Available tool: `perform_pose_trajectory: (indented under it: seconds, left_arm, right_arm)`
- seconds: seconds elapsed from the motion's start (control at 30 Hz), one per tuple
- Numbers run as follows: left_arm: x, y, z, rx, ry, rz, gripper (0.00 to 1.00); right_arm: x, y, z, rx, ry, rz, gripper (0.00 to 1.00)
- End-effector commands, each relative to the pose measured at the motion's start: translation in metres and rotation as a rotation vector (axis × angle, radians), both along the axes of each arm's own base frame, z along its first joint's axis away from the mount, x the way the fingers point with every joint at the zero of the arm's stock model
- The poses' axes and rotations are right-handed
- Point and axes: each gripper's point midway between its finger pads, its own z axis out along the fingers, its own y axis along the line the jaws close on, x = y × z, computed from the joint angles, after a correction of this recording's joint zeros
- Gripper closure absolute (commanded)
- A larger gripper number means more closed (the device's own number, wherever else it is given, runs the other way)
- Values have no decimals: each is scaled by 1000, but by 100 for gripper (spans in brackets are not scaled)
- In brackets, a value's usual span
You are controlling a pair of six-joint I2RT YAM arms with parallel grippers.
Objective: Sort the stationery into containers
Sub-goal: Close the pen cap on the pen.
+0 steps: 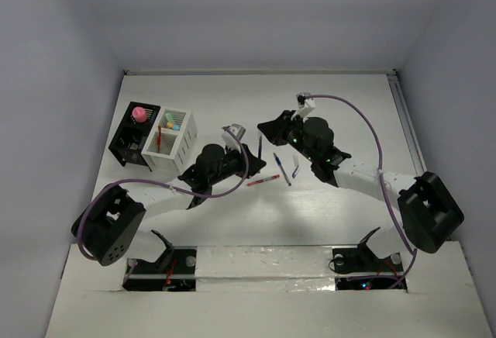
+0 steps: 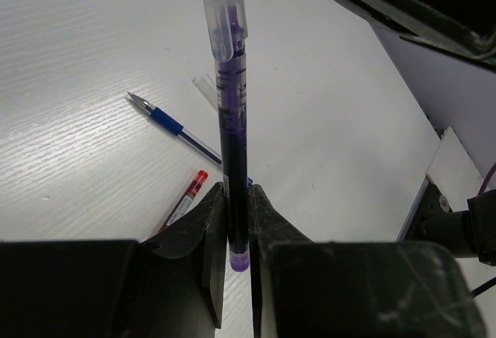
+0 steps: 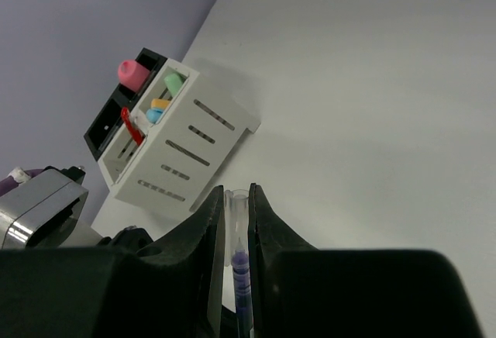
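To the right of the white slatted box [image 1: 172,139], well apart from it, a red pen [image 1: 263,179] and a blue pen [image 1: 281,169] lie loose on the pale worktop [image 1: 232,105], beneath and just beyond the two grippers. Touching the white slatted box on its left is the black box [image 1: 132,135], with a pink-topped piece [image 3: 133,73] standing in it. The white slatted box's far compartment holds a mint green bit [image 3: 173,82], an orange bit [image 3: 160,104] and a pale blue bit [image 3: 153,115]; a red item [image 3: 130,127] leans in the near one. Print on the purple pen [image 2: 232,152] is too small to read. That pen, with a dark violet barrel and a clear cap, is held above the worktop to the right of the white slatted box. The left gripper [image 2: 236,198] is clamped on its butt end and the right gripper [image 3: 238,198] on its capped end.
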Motion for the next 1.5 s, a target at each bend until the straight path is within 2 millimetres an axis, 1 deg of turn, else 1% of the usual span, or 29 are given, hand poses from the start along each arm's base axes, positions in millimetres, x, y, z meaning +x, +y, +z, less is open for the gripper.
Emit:
perform_pose_trajectory:
  seconds: [0.0,0.07,0.1,0.13,0.2,0.23,0.27,0.33,0.4,0.43,0.5,0.57,0.6,0.63,0.7,0.77,0.8,0.83,0.87,0.9,0.93,0.97,1.03,1.07,1.13,1.27,1.3,1.33,1.47]
  left_arm:
    - [6,-2,40,-79,-105,3,100]
    - [5,-1,41,-84,-109,5,100]
    - [5,-1,44,-90,-113,4,100]
    - [3,0,48,-98,-120,6,100]
    - [3,2,51,-106,-129,12,100]
    - [2,4,55,-112,-139,18,100]
    - [1,5,57,-117,-142,17,100]
    - [0,6,62,-127,-154,18,100]
    - [-2,7,68,-136,-167,18,100]
    - [-2,7,69,-137,-168,18,100]
    - [-3,7,73,-146,-171,12,100]
    - [-6,6,80,-167,-170,2,100]
    - [-6,5,85,-184,-177,0,100]
    - [-8,5,91,-200,-184,-8,100]
    - [-10,5,100,-223,-182,-12,100]
    - [-12,6,116,-242,-204,-15,100]
    - [-9,9,119,-241,-201,1,100]
    - [-11,11,132,-262,-222,2,100]
    - [-13,12,141,-279,-232,3,100]
    - [-14,13,146,-288,-234,3,100]
    - [-13,18,161,-312,-254,13,100]
    - [-14,18,167,-321,-257,9,100]
    - [-14,21,179,-338,-263,10,100]
    - [-14,24,184,-348,-266,9,100]
    - [-16,25,192,-372,-271,-3,100]
    - [-18,23,203,-396,-264,-29,100]
    - [-20,23,206,-401,-266,-35,100]
    - [-20,25,213,-411,-277,-39,100]
    - [-28,24,224,-435,-265,-82,100]
  right_arm:
    - [-9,6,24,36,-107,-11,100]
    - [-15,11,18,16,-117,-20,100]
    - [-13,8,18,22,-127,-35,100]
    - [-19,9,9,22,-112,-36,100]
    - [-24,9,8,54,-122,-37,100]
    - [-26,5,0,52,-107,-47,100]
    - [-30,7,-1,57,-107,-38,100]
    - [-32,8,-10,40,-88,-27,100]
    - [-41,16,-21,9,-65,30,100]
    - [-41,16,-23,2,-57,31,100]
    - [-54,25,-34,-29,-30,90,100]
    - [-62,29,-44,-57,-5,125,100]
    - [-64,27,-53,-79,19,126,100]
    - [-80,36,-58,-87,31,191,100]
    - [-93,35,-73,-112,61,215,100]
    - [-107,36,-73,-101,68,241,100]
    - [-112,36,-75,-99,73,248,100]
    - [-120,33,-83,-107,89,256,100]
    - [-128,35,-82,-97,95,272,100]
    - [-133,35,-83,-92,96,279,100]
    - [-139,35,-86,-91,104,287,100]
    - [-144,33,-93,-96,121,287,100]
    - [-153,32,-95,-92,126,297,100]
    - [-156,28,-102,-92,142,294,100]
    - [-162,28,-101,-73,144,308,100]
    - [-182,39,-107,-77,159,360,100]
    - [-182,39,-108,-74,164,359,100]
    - [-188,41,-112,-73,169,373,100]
    - [-198,40,-121,-69,186,369,100]
